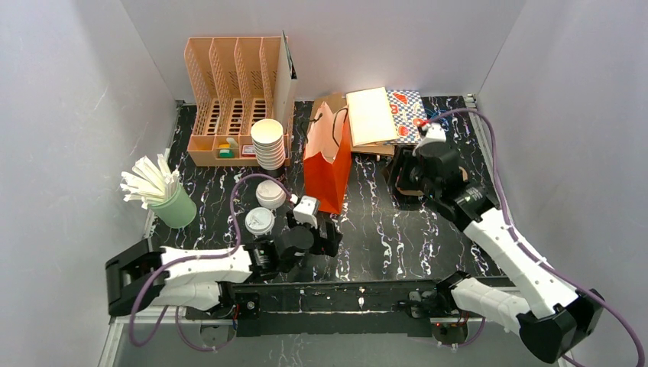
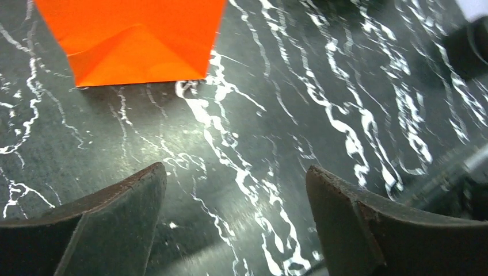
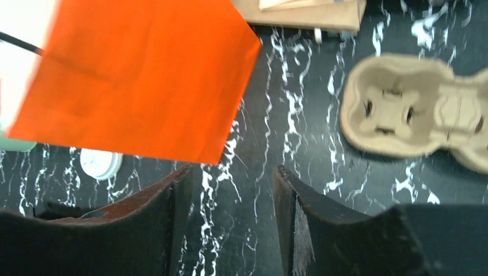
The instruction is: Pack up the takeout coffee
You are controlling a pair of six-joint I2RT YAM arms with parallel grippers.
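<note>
A white plastic lid lies on the black, white-veined tabletop [image 1: 382,229], at 8 o'clock from the upright orange paper bag [image 1: 327,164] in mid-table. Near the lid, at its 12 o'clock, sits a second white round piece [image 1: 270,193]; whether it is a lid or a cup cannot be told.

The left gripper [image 2: 236,178] hangs low at the bag's 6 o'clock, its fingers spread wide over bare table. The right gripper [image 3: 233,178], at the bag's 3 o'clock, has its fingers about half open and holds nothing. Beside it lies a moulded pulp carrier [image 3: 397,109], its visible well empty.

Plain pale grey walls [image 1: 76,92] close in three sides. A mint cup [image 1: 177,208] at 9 o'clock holds white wrapped sticks [image 1: 149,180]. At 11 o'clock a peach file organiser [image 1: 237,84] carries small green and yellow items in its front trays, with a stack of white cups [image 1: 267,144] touching its right corner. Flat boxes [image 1: 382,115], one of them checked, lie at 1 o'clock.
</note>
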